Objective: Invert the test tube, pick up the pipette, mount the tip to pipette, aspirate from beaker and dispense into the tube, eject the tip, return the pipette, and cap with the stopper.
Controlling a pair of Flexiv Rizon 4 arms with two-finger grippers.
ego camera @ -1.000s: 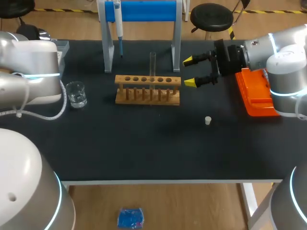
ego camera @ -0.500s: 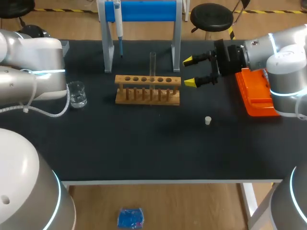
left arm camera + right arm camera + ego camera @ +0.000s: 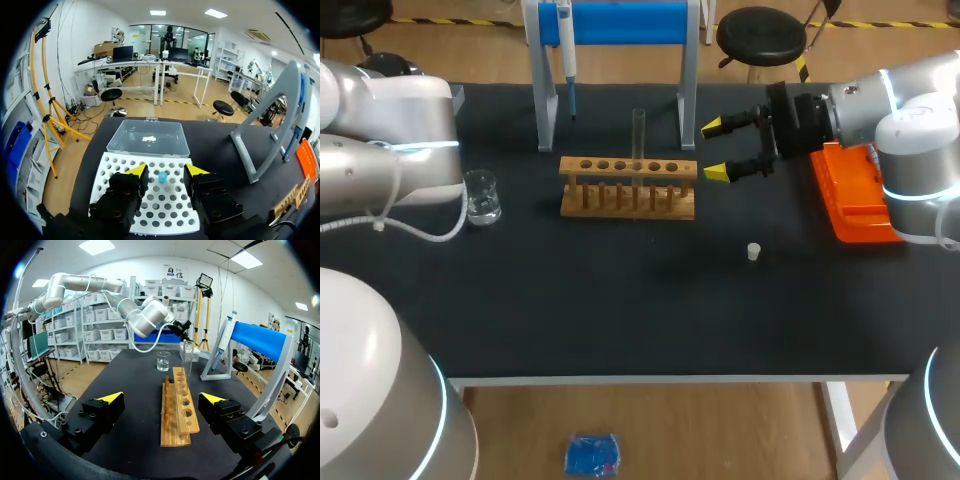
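Left claw (image 3: 165,171) gapes empty over white perforated tip rack (image 3: 162,205); right claw (image 3: 715,150) gapes beside wooden tube rack (image 3: 628,187). Likely next: grip the small blue tip in the tip rack.

Clr tube (image 3: 639,132) upright in rack (image 3: 628,200)

A wooden rack (image 3: 628,188) with a row of holes sits just above the frame's centre on the black table (image 3: 620,310). Behind it, at top centre, rises a grey stand (image 3: 630,22) with a blue crossbar. An orange tray (image 3: 850,200) lies at the right.
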